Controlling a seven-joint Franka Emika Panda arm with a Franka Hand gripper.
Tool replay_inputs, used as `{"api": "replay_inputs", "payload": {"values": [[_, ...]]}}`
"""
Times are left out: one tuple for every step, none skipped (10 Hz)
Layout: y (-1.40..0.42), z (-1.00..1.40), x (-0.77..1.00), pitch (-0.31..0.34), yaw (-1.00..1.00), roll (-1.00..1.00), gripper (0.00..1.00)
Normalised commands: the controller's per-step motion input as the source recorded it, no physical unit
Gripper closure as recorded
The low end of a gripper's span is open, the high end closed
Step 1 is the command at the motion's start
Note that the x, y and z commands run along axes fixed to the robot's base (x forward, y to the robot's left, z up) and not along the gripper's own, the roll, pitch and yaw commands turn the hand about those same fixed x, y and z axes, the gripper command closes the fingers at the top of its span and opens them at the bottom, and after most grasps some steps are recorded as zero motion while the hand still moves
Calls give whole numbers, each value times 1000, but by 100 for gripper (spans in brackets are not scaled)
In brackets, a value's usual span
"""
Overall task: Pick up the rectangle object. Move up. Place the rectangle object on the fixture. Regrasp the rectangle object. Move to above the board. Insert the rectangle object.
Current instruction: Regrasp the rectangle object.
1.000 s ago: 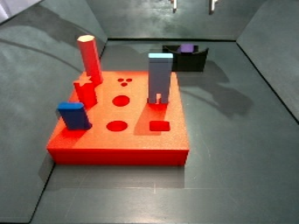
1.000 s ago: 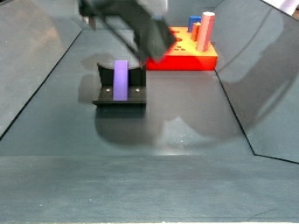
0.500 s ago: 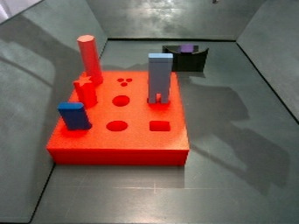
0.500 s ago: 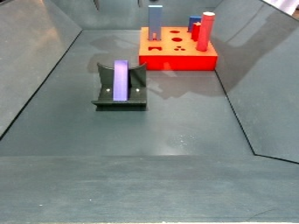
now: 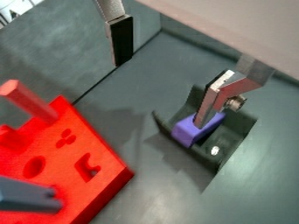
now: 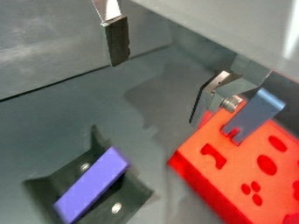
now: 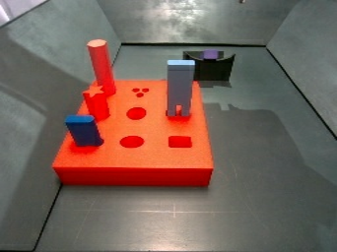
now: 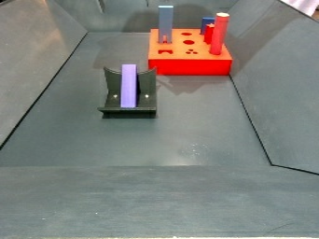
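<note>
In a side view the red board (image 7: 132,138) sits on the left. A tall red peg (image 7: 99,63), a short blue block (image 7: 82,129) and a tall grey-blue peg (image 7: 179,89) stand in its holes. The square hole (image 7: 180,142) near the front is free, and so are two round holes.

Farther right and farther back stands the black fixture (image 7: 211,64). The purple block (image 8: 129,85) lies in the notch of the fixture, leaning along it. Nothing holds it.

The gripper (image 6: 167,61) is not in the side views. I think it is high above the floor. In both wrist views its two silver fingers (image 5: 119,33) are far apart, so the jaws are wide, and nothing is between them. It looks down at the block and the fixture below.

I think the block is already put on the fixture. The step now is to grab it again.

Next, the gripper needs to come down over the purple block, with one finger on each side of it. Then it can close and hold the block tight. It must stay clear of the fixture walls just beside the block.
</note>
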Motion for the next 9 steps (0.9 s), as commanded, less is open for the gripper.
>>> {"api": "replay_inputs", "payload": {"values": [[-23,6,-45,-1,26,1000,0],[-20,-1,-37,-11,27,1000,0],[-20,6,-34,-17,28,1000,0],[-21,6,-31,-21,29,1000,0],[-17,4,-33,-22,30,1000,0],[-15,12,-26,-20,32,1000,0],[-19,13,-21,-18,32,1000,0],[-17,4,-3,-14,34,1000,0],[-20,-7,15,-6,36,1000,0]]}}
